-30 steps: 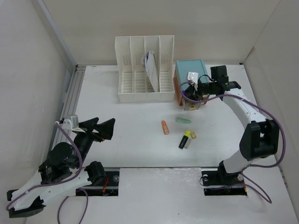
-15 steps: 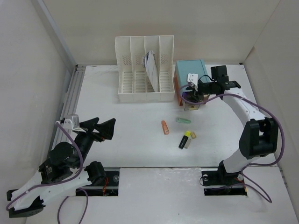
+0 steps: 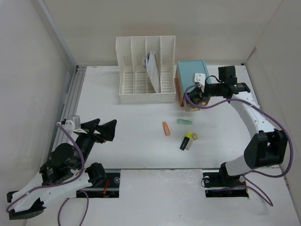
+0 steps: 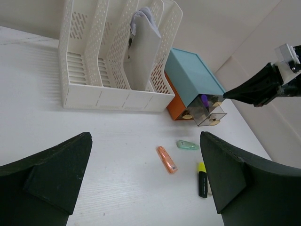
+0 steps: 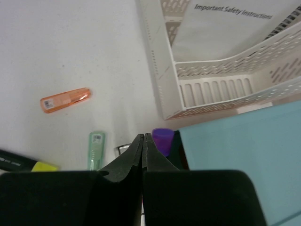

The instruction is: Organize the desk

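Several small pieces lie loose on the desk (image 3: 131, 141), the white tabletop that stretches beneath both arms from their bases to the file rack (image 3: 146, 70) at its far edge. All of them sit right of the tabletop's middle: an orange pen (image 3: 165, 128), a green piece (image 3: 185, 121) and a yellow-and-black highlighter (image 3: 186, 141).

We see the right gripper (image 5: 143, 139) with its fingers pressed flat together and nothing between them. It hangs over the front of the teal drawer box (image 3: 190, 70) near the far right corner, just beside a purple thing (image 5: 162, 139) in the open clear drawer (image 4: 209, 110). We cannot tell whether the tips touch the drawer.

The left gripper (image 3: 102, 128) is spread as wide as it goes, holds nothing, and hovers by the left edge, well apart from the loose pieces.

We judge the right arm the nearer one. The pieces lie toward the near edge from its fingers, the green one closest. The orange pen's long axis runs roughly far to near, the green piece's left to right, and the highlighter's slants.
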`<state>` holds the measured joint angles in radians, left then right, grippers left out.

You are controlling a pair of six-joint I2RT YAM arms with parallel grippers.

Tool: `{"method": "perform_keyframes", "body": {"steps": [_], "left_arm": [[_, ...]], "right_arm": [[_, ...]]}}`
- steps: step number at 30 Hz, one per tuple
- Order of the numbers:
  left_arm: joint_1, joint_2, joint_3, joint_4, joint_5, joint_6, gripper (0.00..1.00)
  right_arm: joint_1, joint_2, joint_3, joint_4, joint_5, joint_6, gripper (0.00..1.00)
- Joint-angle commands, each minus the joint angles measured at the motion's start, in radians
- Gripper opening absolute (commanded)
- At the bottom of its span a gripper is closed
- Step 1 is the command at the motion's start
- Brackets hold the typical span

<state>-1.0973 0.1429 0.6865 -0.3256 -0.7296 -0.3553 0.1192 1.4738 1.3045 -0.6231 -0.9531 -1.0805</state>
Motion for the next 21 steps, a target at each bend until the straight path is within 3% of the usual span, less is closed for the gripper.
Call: {"method": "perform_keyframes", "body": {"steps": [1, 6, 21], "left_arm": [[0.008, 0.014, -0.002, 0.039, 0.006, 0.009, 0.98], [0.008, 0.014, -0.002, 0.039, 0.006, 0.009, 0.98], [0.008, 0.014, -0.002, 0.03, 0.006, 0.009, 0.98]], "right_arm": [[0.02, 0.009, 0.019, -0.11, -0.056, -0.053, 0.0], [0.08, 0.01, -0.06, 0.209, 0.095, 0.21, 0.0], [0.099, 0.212, 0.122, 0.247, 0.217, 0.35, 0.0]]}}
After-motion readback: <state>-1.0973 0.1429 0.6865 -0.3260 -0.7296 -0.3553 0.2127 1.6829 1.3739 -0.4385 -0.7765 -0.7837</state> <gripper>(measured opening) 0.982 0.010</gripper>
